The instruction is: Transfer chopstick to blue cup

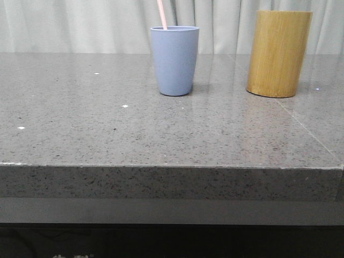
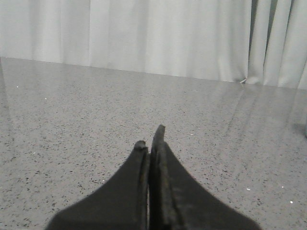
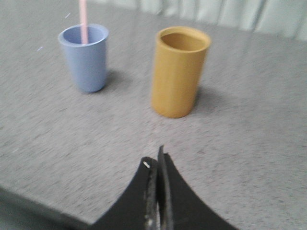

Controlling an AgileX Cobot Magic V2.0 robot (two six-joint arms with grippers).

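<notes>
Grey speckled stone worktop (image 1: 107, 134): blue cup (image 1: 174, 61) mid-back, bamboo holder (image 1: 278, 54) to its right, well apart.

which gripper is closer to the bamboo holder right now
Right, as far as the views tell. The right gripper, shut, faces the bamboo holder across bare counter. The left gripper, also shut, looks over counter with no holder ahead of it.

Left gripper (image 2: 151, 139): hovering low, its two dark fingers pressing together with no gap between them, gripping nothing.
Right gripper (image 3: 155, 159): hanging higher and tilting downward, its fingers also closing flat against each other, carrying nothing.
</notes>
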